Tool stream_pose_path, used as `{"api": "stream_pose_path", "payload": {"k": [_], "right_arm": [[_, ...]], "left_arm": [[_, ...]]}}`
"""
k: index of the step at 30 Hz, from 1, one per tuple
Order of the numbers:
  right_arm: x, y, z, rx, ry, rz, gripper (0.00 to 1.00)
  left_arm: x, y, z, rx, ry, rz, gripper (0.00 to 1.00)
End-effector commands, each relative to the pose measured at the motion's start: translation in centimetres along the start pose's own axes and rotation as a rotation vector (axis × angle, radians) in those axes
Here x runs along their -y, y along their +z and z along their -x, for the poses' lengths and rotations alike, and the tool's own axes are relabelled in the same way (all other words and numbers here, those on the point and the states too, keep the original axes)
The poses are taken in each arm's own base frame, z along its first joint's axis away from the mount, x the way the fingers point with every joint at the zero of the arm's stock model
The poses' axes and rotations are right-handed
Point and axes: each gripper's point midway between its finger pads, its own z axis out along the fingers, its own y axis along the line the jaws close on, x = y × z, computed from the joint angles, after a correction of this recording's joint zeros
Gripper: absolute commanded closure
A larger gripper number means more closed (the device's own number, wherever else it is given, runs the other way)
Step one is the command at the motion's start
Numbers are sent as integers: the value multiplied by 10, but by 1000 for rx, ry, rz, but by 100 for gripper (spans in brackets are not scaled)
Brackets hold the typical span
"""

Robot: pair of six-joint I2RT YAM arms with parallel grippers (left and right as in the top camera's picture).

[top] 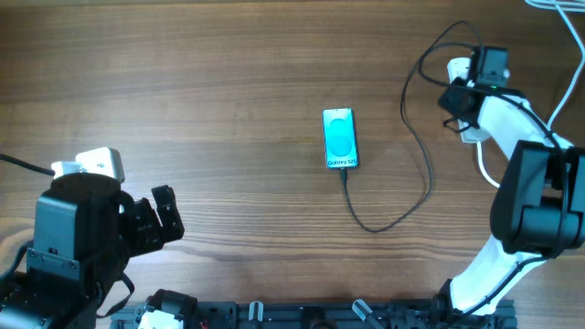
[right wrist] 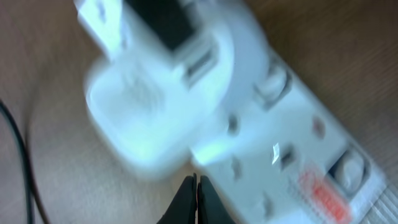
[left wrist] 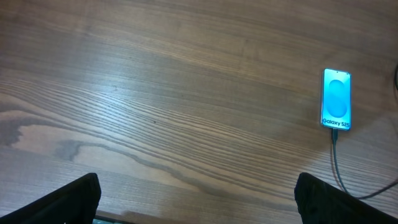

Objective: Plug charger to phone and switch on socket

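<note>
The phone (top: 340, 139) lies mid-table, turquoise screen up, with the black charger cable (top: 416, 137) plugged into its near end; both also show in the left wrist view, phone (left wrist: 336, 99) and cable (left wrist: 336, 163). The cable loops right to a white adapter (right wrist: 149, 93) on the white power strip (top: 466, 100), which fills the blurred right wrist view (right wrist: 292, 143) with its red-marked switch (right wrist: 323, 193). My right gripper (right wrist: 196, 196) is shut and empty, its tips just above the strip beside the adapter. My left gripper (left wrist: 196, 199) is open and empty, far left of the phone.
A white object (top: 96, 164) sits on the left arm at the table's left. White cords (top: 567, 27) run off the back right corner. A dark rail (top: 320, 315) runs along the front edge.
</note>
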Motion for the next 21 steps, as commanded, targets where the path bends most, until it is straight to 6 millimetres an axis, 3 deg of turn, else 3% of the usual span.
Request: {"api": "stream_pose_path", "payload": {"k": [1,4,7,12,15,17,18,19,21], "right_arm": [[24,-48,19,88,10,-94,95],[50,-99,28,155,78,-196,95],[55,-137,23,160,90,-179,95],[3,-229,11,233,-179,147,96],[8,-304,-14,336,-238,231,95],[25,-348,-32,410,-233,281,91],[37,-369,-41,459,-222,304,61],[47,-390,-49,519,-209,333,0],[62,-419,-59,612,-188,377,0]], "left_arm": [[-3,-1,2,14,-11,19,0],[-3,-1,2,14,-12,18,0],[-3,-1,2,14,-12,18,0],[-3,-1,2,14,-12,18,0],[-3,-1,2,14,-12,18,0],[-3,-1,2,14,-12,18,0],[-3,-1,2,14,-12,18,0],[-3,-1,2,14,-12,18,0],[-3,-1,2,14,-12,18,0]]}}
